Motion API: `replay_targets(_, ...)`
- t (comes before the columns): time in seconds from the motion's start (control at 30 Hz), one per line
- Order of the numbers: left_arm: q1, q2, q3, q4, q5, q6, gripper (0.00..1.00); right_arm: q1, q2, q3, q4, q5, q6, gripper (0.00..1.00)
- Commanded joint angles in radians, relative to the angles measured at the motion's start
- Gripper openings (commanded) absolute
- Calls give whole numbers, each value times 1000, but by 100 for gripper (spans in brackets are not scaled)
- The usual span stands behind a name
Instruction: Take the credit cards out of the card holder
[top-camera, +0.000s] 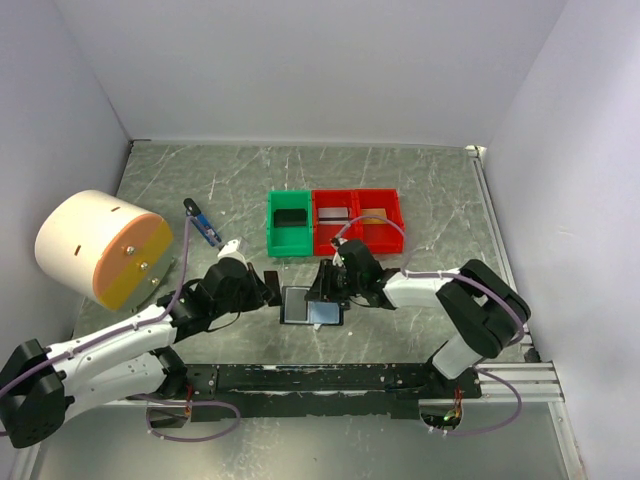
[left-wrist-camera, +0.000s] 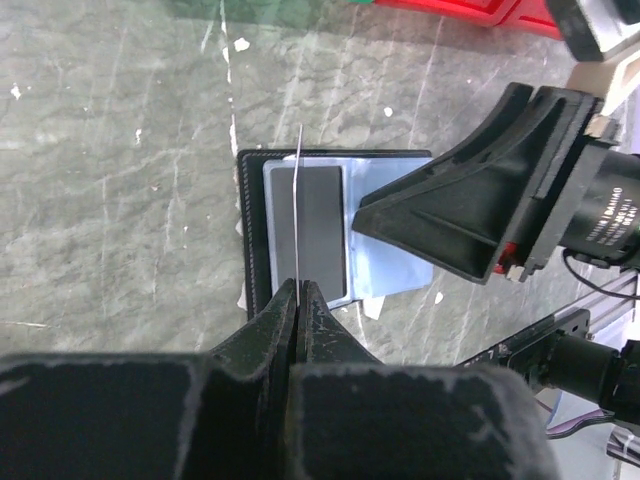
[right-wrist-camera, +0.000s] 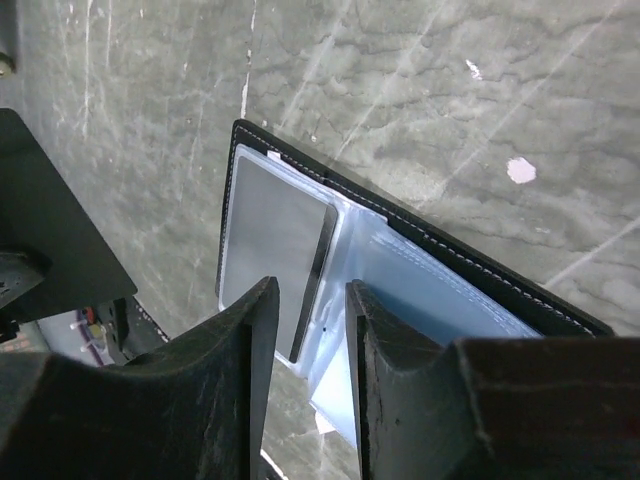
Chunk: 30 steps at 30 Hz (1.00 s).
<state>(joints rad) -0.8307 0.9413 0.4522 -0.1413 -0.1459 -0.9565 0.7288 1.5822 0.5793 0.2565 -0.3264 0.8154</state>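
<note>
Black card holder (left-wrist-camera: 250, 230) open flat
Grey card (left-wrist-camera: 320, 235) in its left sleeve; thin pale card (left-wrist-camera: 298, 200) edge-on above it.

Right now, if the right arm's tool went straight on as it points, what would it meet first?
Probably the grey plastic card in the open black folding card holder, just ahead of the right tool; depth is unclear.

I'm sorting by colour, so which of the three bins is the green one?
The leftmost bin in the top view; the middle bin and right bin are red.
</note>
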Motion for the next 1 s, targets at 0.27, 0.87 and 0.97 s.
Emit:
replay_targets(0.27,5,16,65,-51,-15,43,7,3,-174,34,-206,156,-66,36)
replay_targets(0.87,166,-104,32,-18,276,113,7,-21,-503,-142,-32,249,-23,76)
replay_targets(0.97,216,-140,25,-7,358,138,7,-21,-590,-195,0,283,-32,84)
